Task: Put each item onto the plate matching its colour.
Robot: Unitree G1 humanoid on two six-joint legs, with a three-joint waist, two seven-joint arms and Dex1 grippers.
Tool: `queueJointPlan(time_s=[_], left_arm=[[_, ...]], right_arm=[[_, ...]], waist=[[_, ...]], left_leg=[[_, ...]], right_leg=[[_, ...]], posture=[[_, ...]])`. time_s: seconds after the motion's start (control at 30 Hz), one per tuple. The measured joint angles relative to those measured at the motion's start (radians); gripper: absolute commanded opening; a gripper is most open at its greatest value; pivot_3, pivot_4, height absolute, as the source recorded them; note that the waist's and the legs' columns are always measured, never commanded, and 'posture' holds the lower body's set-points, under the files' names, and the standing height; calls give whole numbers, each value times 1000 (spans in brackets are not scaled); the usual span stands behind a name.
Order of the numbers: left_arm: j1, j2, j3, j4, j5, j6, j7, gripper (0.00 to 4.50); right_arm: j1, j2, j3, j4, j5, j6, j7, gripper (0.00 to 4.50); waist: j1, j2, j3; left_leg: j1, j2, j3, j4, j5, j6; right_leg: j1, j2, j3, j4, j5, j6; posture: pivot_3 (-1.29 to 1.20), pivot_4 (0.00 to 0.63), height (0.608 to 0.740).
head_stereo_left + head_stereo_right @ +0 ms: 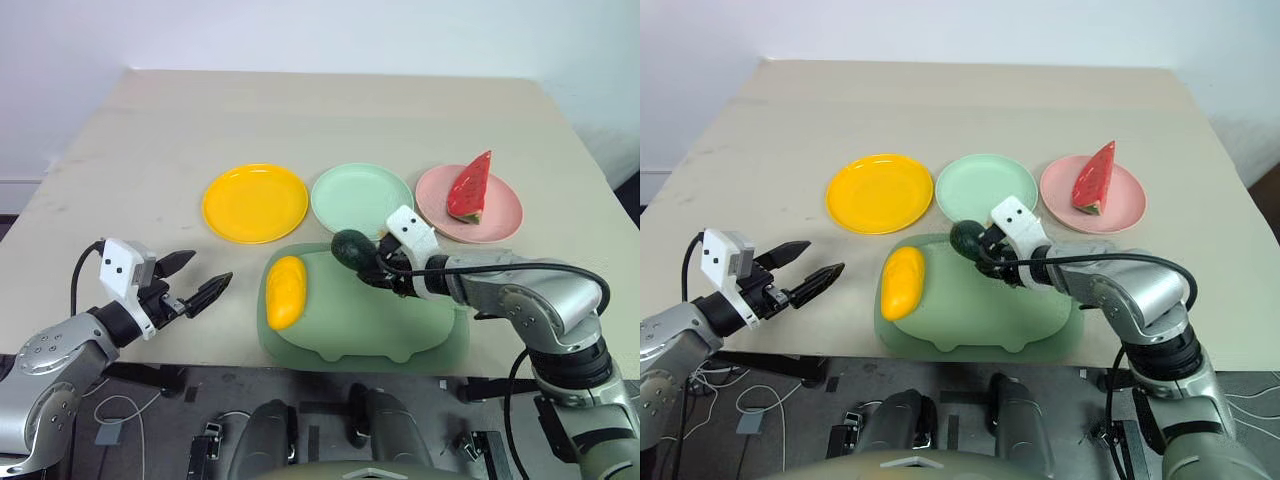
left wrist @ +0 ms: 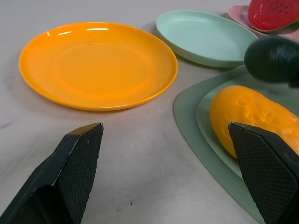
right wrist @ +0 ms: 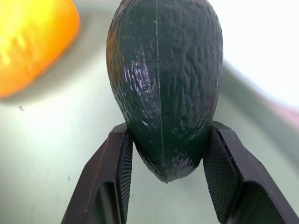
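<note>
We gripped the avocado (image 3: pixel 163 88) in our right claw (image 3: pixel 166 158) above the cutting board (image 1: pixel 400 330), our left claw (image 1: pixel 195 280) gaping empty.

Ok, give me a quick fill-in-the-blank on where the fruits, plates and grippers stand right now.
1. The right gripper is shut on the ____.
2. The watermelon slice lies on the ____ plate.
3. The mango lies on the pale-green ____.
4. The left gripper is ____, holding nothing, near the empty yellow plate and the empty mint green plate.

Missing words: avocado; pink; cutting board; open
</note>
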Motion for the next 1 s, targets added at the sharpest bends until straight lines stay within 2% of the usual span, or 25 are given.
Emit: queueJointPlan(time_s=[0.07,0.23,0.47,0.73,0.9,1.0], left_arm=[[-1,0,0,-1,0,0,1,4500],[-5,-1,-2,-5,0,0,2,4500],[-11,-2,-3,-9,1,0,13,4500],[37,-2,24,-43,-1,0,24,4500],[26,-2,25,-47,-15,13,36,4500],[-27,-29,29,-66,-110,55,79,4500]], right_arm=[[-59,0,-6,25,-14,-26,11,1843],[-205,2,7,268,-115,-136,23,1843],[-234,8,158,589,-323,-380,86,1843],[-236,-17,161,575,-392,-471,193,4474],[-224,-60,105,452,-399,-490,234,4474],[-189,-99,36,407,-395,-492,251,4474]], waist=[[-3,0,0],[-7,0,0],[-18,0,0],[-17,0,0],[-14,0,0],[-10,0,0]], left_leg=[[0,0,0,0,0,0],[0,0,0,0,0,0],[-1,-1,1,-1,0,0],[-1,0,0,-1,0,0],[-1,0,0,-1,0,0],[-1,0,0,0,0,0]], right_leg=[[0,0,0,0,0,0],[0,0,0,0,0,0],[-1,0,0,0,2,3],[-1,0,0,0,2,3],[-1,0,0,0,2,3],[0,-1,-1,0,2,3]], posture=[[0,150,740],[0,150,740],[0,150,740],[0,150,740],[0,150,740],[0,150,740]])
